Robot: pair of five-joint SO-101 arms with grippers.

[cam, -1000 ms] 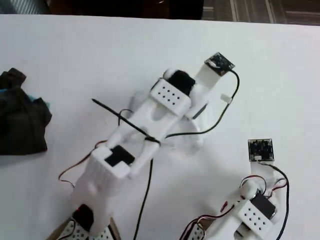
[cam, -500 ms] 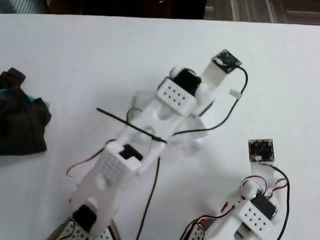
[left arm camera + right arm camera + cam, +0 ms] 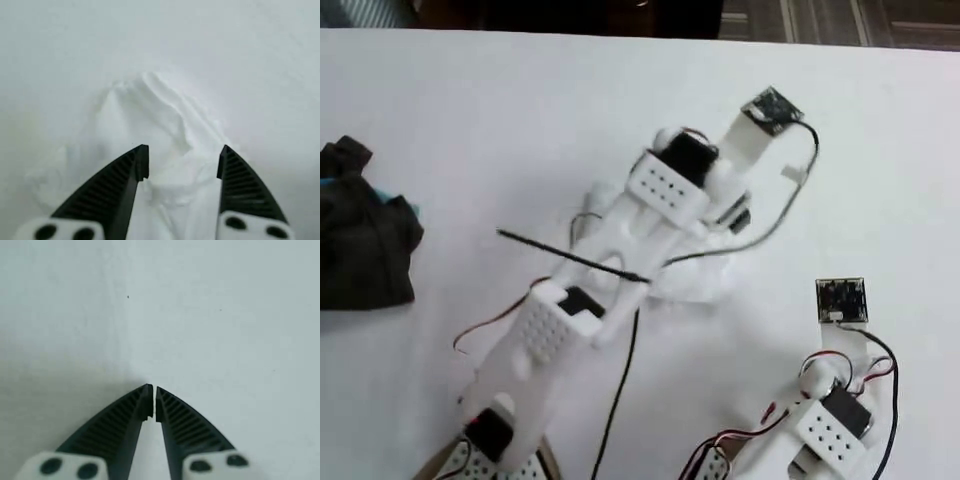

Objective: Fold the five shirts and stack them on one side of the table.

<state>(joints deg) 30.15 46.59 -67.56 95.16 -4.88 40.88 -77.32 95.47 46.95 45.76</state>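
Left claw [image 3: 184,152] spread wide above a crumpled white shirt [image 3: 160,110] at mid-desk [image 3: 500,100]. Right claw [image 3: 153,392] closed, near right. Risk: pinching several bunched layers at once would drag the shirt into a tighter heap. Dark shirts [image 3: 365,245] lie at the left edge.

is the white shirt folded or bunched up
Bunched up: the white shirt lies in a wrinkled heap on the table, the left tool open over it.

V. bright light, soft shadows
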